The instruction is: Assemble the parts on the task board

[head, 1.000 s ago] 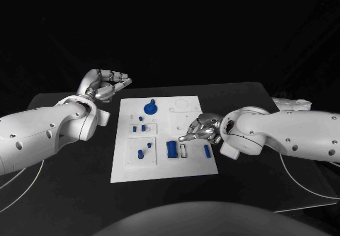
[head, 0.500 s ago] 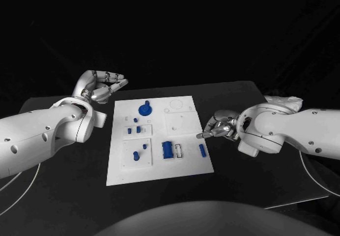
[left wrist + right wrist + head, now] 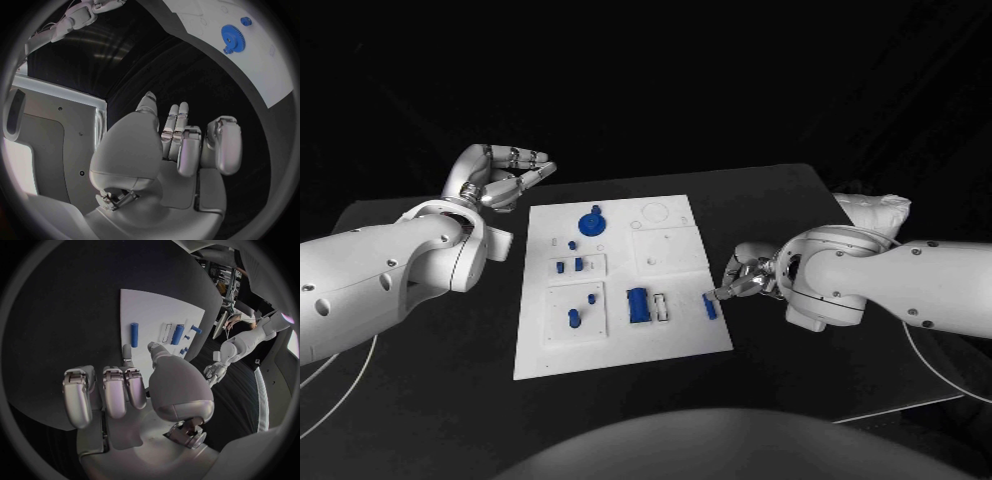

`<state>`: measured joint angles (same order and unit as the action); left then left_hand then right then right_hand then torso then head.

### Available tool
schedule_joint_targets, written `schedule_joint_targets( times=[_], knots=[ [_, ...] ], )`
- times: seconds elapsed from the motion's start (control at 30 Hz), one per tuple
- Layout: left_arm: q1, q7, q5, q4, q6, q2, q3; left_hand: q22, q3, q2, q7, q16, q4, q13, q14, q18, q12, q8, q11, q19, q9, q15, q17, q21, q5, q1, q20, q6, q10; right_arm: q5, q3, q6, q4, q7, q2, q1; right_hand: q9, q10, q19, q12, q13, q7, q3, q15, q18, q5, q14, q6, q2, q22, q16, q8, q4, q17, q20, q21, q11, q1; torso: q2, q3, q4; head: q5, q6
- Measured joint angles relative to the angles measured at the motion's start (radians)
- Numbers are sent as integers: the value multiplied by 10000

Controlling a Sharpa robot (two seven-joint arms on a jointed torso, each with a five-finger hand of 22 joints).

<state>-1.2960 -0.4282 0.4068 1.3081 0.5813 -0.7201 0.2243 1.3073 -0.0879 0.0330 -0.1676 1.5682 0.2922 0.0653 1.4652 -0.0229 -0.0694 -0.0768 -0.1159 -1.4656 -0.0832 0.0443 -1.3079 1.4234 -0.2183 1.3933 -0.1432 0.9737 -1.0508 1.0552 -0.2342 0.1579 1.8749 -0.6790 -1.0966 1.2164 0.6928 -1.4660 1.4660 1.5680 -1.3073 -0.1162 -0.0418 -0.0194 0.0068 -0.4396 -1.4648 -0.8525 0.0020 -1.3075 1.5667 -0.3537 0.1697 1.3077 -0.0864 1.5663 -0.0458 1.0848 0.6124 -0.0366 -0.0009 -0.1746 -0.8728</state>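
Task board (image 3: 625, 345) lay mid-table. Small blue bar (image 3: 710, 307) lay loose near the board's right edge, just beside the right hand (image 3: 743, 279); that hand's fingers were curled in, holding nothing. Left hand (image 3: 503, 176) hung off the board's far left corner, thumb and fingertips slightly apart, empty. Judged: the bar is light, rigid, smooth plastic and may slip; pinch it across its long sides at mid-length. Blue gear (image 3: 594, 222) sat at the far end, a larger blue block (image 3: 639, 304) beside an empty slot (image 3: 666, 308).
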Motion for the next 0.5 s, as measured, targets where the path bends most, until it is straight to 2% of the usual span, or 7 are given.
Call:
schedule_joint_targets(
  times=[0.3,0.37,0.5],
  knots=[
    [1,0,4,0,0,-17,0,0,0,0,0,0,0,0,0,0,0,0,0,0,-1,0,1,0,0,0,0,0,0,221,0,-15,-288,-81,383,-240,-95,0,0,0,0,46,-153,0,-1,78,0,-118,-91,1,0,116,-97,-1,0,0,0,91,-9,4,4,-5,0],
    [1,0,5,0,0,-21,0,0,0,0,0,0,0,0,0,0,0,0,0,0,-1,0,1,0,0,0,0,0,0,256,0,-22,-348,-88,472,-273,-103,0,0,0,-2,11,-180,0,0,78,0,-153,-93,1,0,116,-124,-1,0,0,0,93,-11,9,9,-11,0],
    [-1,0,6,8,0,-46,0,0,0,0,0,0,0,0,0,-1,0,0,0,0,-1,0,2,0,0,0,0,0,0,317,2,-32,-474,-98,642,-309,-130,0,0,0,-8,42,-228,0,0,117,0,-185,-25,1,0,155,-171,-1,0,0,0,160,-10,11,12,11,0]
  ],
)
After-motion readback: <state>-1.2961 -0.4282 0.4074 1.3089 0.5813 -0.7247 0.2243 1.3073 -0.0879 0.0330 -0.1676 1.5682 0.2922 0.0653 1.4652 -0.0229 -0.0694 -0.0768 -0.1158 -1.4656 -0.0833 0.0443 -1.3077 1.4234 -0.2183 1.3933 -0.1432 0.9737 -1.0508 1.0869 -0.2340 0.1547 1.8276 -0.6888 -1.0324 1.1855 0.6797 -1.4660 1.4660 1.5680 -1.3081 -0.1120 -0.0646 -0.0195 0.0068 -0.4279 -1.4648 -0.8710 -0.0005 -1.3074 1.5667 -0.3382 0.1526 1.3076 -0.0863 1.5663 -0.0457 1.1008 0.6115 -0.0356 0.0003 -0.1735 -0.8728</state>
